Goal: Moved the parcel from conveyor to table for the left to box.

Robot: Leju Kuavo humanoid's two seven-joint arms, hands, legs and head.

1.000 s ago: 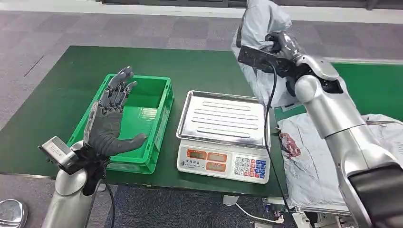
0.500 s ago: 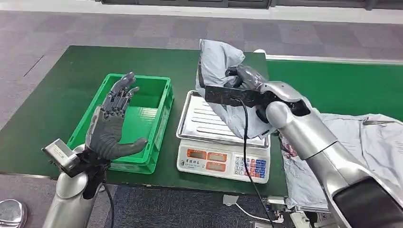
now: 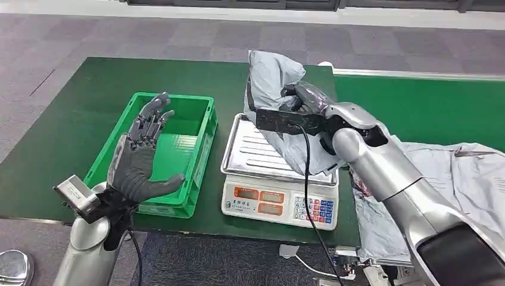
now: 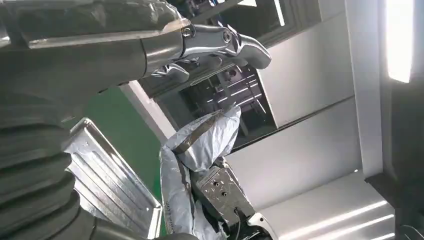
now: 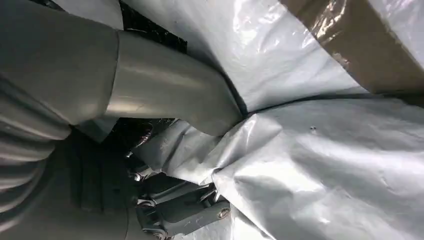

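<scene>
right hand [image 3: 306, 98] grips grey parcel [image 3: 271, 80] over scale tray [image 3: 262, 149] | lower flat, then release | left hand [image 3: 140, 158] spread, empty

Glossy crinkled grey plastic parcel [image 3: 275, 77], ribbed shiny steel scale tray [image 3: 262, 149], smooth green plastic crate [image 3: 199, 149], matt green tabletop [image 3: 77, 107]

Green table [image 3: 71, 113] with green crate [image 3: 196, 155], scale [image 3: 280, 199]
</scene>
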